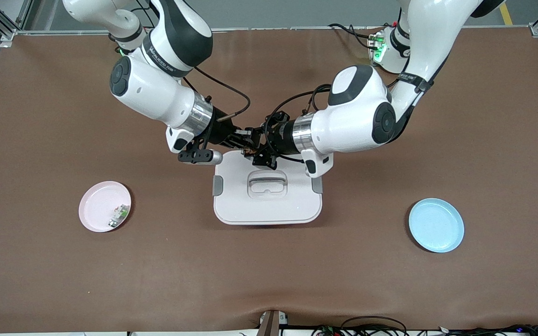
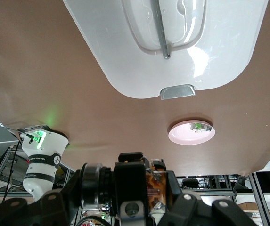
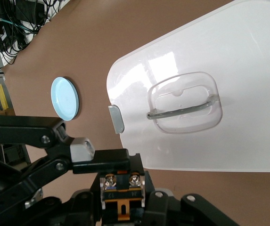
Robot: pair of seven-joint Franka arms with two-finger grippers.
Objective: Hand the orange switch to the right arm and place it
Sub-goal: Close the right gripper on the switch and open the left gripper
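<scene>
The orange switch, a tiny black block with an orange-copper centre, hangs in the air between both grippers over the edge of the white lidded box nearest the robots. My left gripper has its fingers shut on it; in the left wrist view the switch sits clamped beside a black finger. My right gripper meets it from the other end. In the right wrist view the switch sits tight between the right gripper's fingers, with a left finger across it.
A pink plate holding a small white-and-green part lies toward the right arm's end. A blue plate lies toward the left arm's end. The box has a recessed handle. The two wrists crowd together above the box.
</scene>
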